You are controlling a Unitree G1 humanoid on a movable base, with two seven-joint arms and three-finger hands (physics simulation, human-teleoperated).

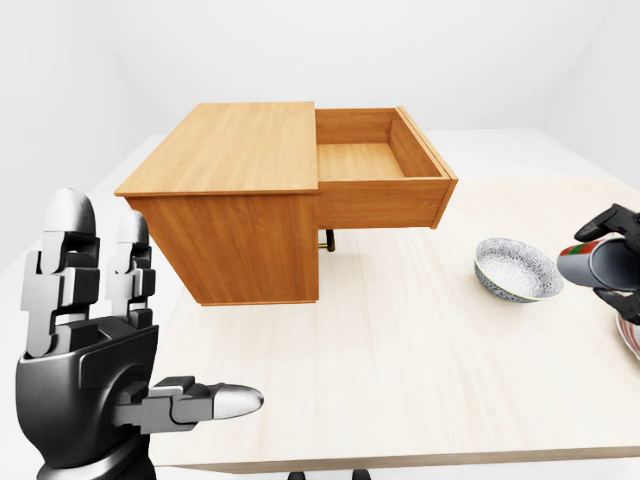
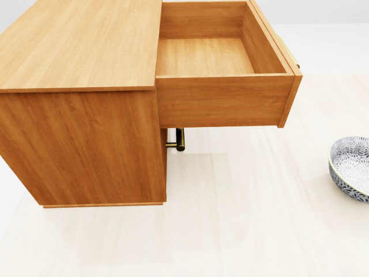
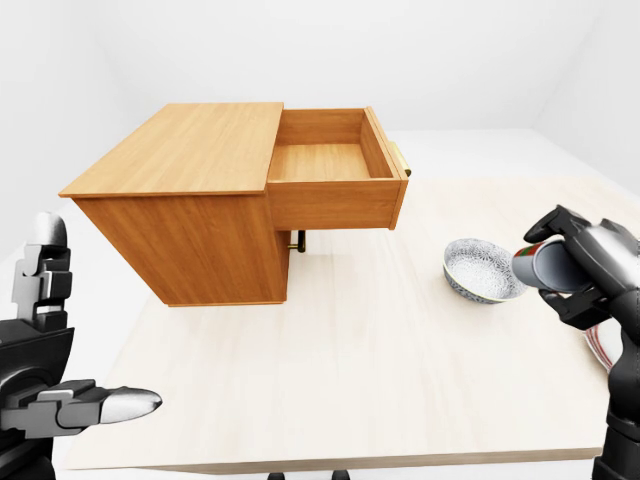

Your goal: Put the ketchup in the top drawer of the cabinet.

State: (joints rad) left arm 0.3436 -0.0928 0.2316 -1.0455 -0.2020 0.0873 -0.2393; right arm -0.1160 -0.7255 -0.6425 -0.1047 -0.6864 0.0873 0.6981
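The right hand is clenched around the ketchup bottle, holding it sideways above the table's right edge, just right of a patterned bowl. The left hand hangs released, fingers spread, near the table's bottom-left corner. The cabinet's top drawer stands pulled out.

Bright, even, diffuse render light, sharp throughout, no blur or glare; only a faint soft shadow on the table under the cabinet and open drawer.
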